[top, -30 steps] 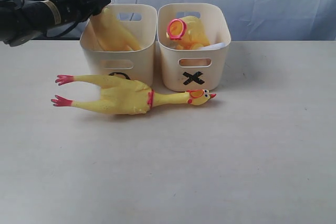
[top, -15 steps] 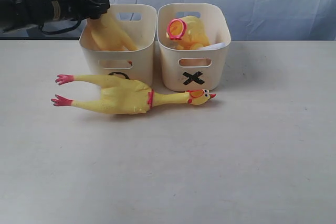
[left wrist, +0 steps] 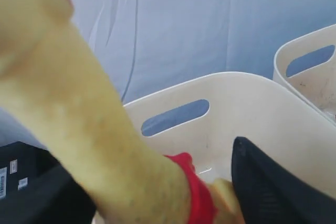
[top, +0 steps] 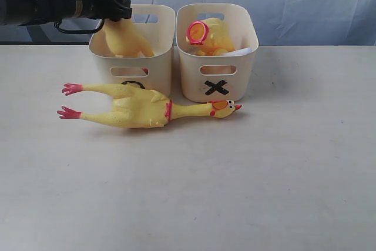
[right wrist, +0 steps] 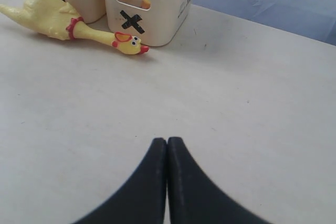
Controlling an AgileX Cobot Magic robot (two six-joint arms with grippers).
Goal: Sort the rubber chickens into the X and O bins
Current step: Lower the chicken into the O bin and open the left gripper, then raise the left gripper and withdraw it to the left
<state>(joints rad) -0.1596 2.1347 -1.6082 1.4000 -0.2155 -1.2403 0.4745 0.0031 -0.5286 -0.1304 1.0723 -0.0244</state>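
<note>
My left gripper is shut on a yellow rubber chicken that hangs legs down in the O bin, its head sticking up past the arm. In the left wrist view that chicken fills the space between the jaws, its red neck band beside the black finger, with the O bin's wall behind. A second chicken lies flat on the table before both bins, head pointing right. The X bin holds a third chicken. My right gripper is shut and empty, high over the table.
The two cream bins stand side by side at the back of the white table, against a blue cloth backdrop. The lying chicken and the X bin also show ahead in the right wrist view.
My left gripper has turned in place over the O bin's back left corner. The chicken in its grip has tipped from leaning to more upright. Nothing else has moved.
</note>
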